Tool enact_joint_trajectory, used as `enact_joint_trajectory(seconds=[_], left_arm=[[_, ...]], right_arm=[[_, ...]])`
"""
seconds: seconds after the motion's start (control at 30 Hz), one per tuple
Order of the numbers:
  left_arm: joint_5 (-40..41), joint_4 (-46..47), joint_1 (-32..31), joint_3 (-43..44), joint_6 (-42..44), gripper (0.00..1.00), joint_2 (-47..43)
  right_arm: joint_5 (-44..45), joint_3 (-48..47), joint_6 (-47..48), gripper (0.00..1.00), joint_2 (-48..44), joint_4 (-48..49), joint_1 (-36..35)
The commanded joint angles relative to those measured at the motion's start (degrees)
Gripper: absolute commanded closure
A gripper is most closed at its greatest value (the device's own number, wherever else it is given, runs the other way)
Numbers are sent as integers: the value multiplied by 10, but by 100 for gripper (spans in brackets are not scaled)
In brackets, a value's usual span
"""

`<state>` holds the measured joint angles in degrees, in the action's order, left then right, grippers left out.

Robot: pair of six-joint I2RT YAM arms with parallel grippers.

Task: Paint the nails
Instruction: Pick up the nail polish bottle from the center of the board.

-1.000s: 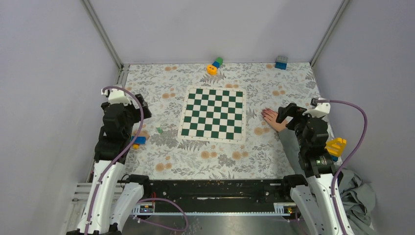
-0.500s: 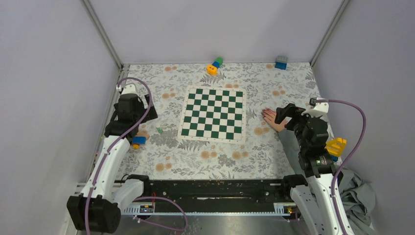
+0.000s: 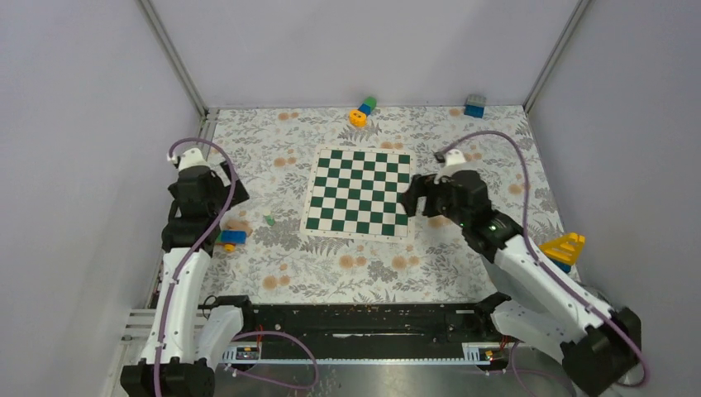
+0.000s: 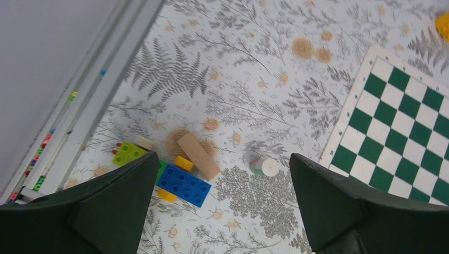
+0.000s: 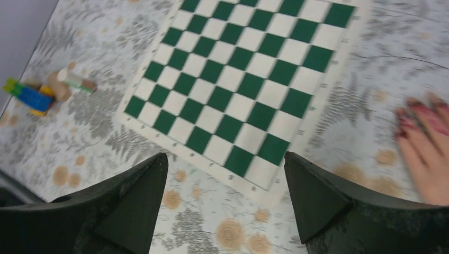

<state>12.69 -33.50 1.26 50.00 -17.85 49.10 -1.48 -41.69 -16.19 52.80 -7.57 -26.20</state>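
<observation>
Starting from the top view, the floral-clothed desk is seen boxed in by grey walls at the far edge and both sides, with a chessboard laid at its middle and open cloth left all round it. Stacked bricks and a blue block are set against the far edge, a yellow piece near the right edge. The left tool is held near the left wall; the right tool is held over the chessboard's right edge, and the nails are hidden under that arm here. In the left wrist view, the left tool is shown with fingers wide apart and nothing between them, above a blue brick, a wooden block and a small capped cylinder lying between the wall rail and the chessboard. In the right wrist view, the right tool is shown spread and empty above the chessboard's edge; the reddish nails, blurred, are found on a hand laid flat on the cloth just beyond the chessboard's right edge, at the frame's right border.
</observation>
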Motion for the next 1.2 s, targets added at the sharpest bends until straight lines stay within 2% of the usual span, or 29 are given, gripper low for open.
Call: enact_joint_trajectory(seconds=[0.0, 0.23, 0.43, 0.7, 1.17], left_arm=[[51, 30, 19, -9, 1, 1, -42], [124, 36, 19, -36, 2, 1, -118], [132, 42, 19, -41, -7, 1, -141], [115, 45, 20, -40, -7, 1, -142], [121, 47, 20, -40, -7, 1, -150]], right_arm=[[45, -79, -22, 13, 95, 88, -106], [63, -225, -35, 18, 318, 110, -227], [73, -364, -37, 21, 473, 107, -289], [89, -526, -17, 22, 631, 80, -326], [115, -729, 26, 29, 815, 14, -360]])
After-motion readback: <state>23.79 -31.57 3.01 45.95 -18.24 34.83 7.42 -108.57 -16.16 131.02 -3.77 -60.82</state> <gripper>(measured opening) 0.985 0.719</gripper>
